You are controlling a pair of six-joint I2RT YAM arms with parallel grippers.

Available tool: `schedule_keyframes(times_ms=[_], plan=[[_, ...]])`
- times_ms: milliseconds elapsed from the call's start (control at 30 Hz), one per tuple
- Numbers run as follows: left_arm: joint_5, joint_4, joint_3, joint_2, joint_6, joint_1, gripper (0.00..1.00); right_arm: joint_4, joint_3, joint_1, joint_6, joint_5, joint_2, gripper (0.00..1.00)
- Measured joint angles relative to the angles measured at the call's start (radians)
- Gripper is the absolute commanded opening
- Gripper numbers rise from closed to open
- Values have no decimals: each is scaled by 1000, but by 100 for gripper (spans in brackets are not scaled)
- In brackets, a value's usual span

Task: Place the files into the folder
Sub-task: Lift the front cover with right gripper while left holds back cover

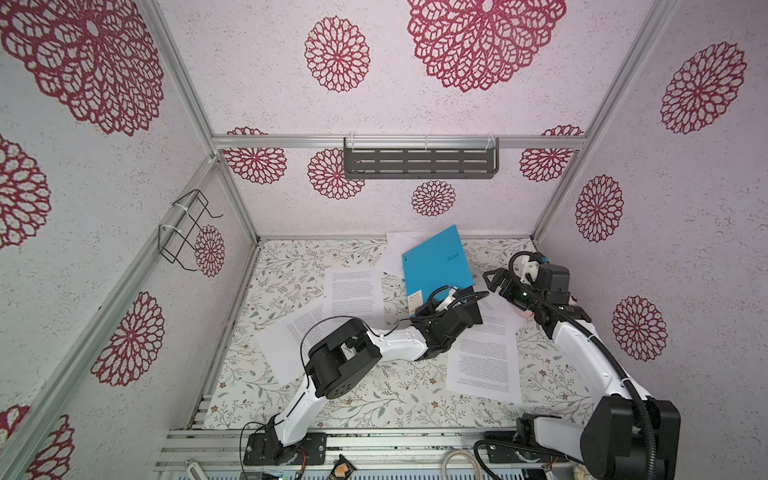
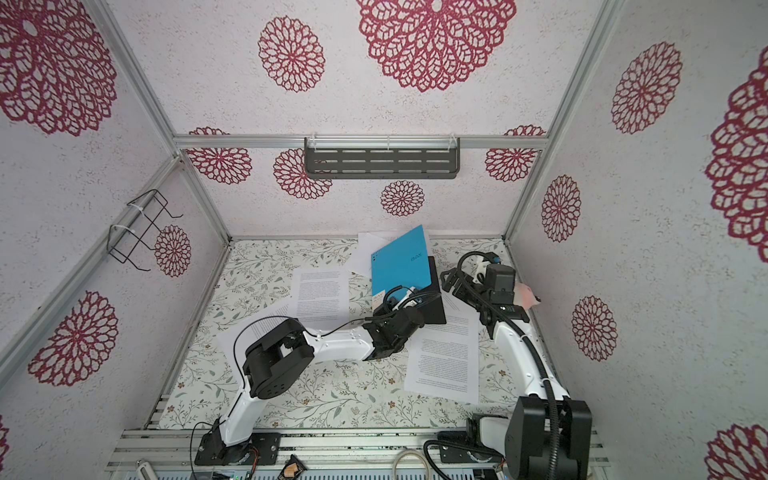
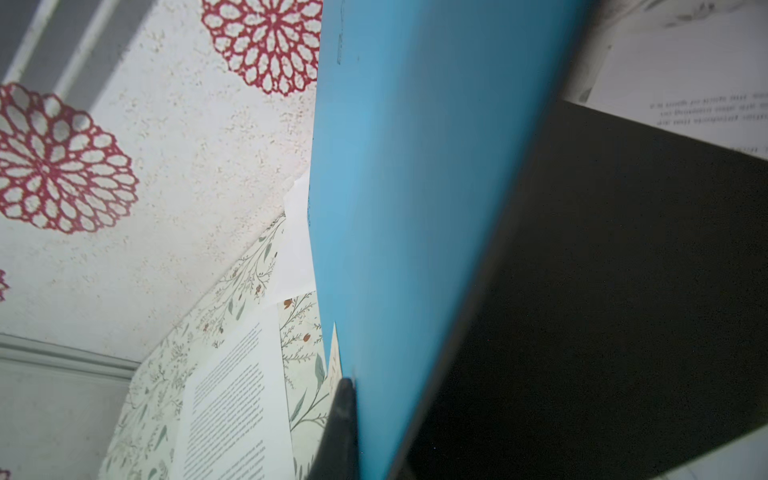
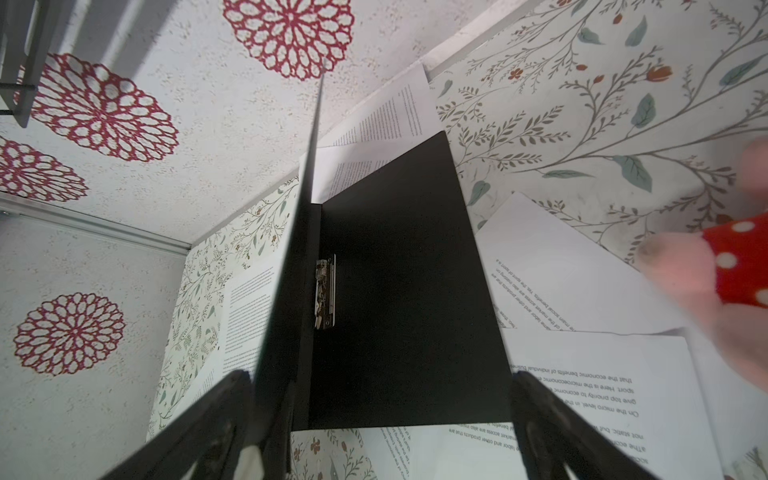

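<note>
**A:** Nearest the lens is the right arm's black shoulder housing [image 1: 627, 436], low at the front. What lies past it?

**B:** The floral table cover [image 1: 374, 395], strewn with printed sheets [image 1: 484, 365]. The folder [image 1: 436, 266] sits near the back wall, open. Its black inside panel [image 4: 407, 270] lies flat on top of some sheets, and the blue cover [image 2: 401, 266] stands lifted almost upright.

**A:** What holds the cover up?

**B:** The left gripper [image 1: 434, 306] is clamped on the cover's near edge, just beside the pale corner label. In the left wrist view one dark finger [image 3: 340, 415] presses the blue face. The other finger is hidden behind the cover.

**A:** And the right gripper?

**B:** The right gripper [image 1: 492, 281] hovers just beside the folder's right edge, above a sheet, with its jaws spread wide.

**A:** Anything in the way?

**B:** The left forearm lies across one sheet, and another sheet is tucked behind the folder against the wall. The metal spine clip [image 4: 326, 293] shows at the fold. A blurred pink toy in red dotted cloth [image 4: 739, 266] sits close to the right wrist. The grey slotted shelf [image 1: 419, 162] and the wire rack [image 1: 187, 230] hang on the walls, well apart from the work.
</note>
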Motion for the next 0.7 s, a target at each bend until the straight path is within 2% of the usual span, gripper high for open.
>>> schedule_keyframes(times_ms=[200, 400, 700], plan=[[100, -11, -117, -168, -301, 61, 0, -4, 4, 26, 0, 23, 19, 98], [177, 102, -309, -308, -540, 118, 0, 18, 45, 143, -7, 30, 129, 98], [172, 377, -552, -367, -744, 128, 0, 120, 159, 303, 10, 3, 371, 95]])
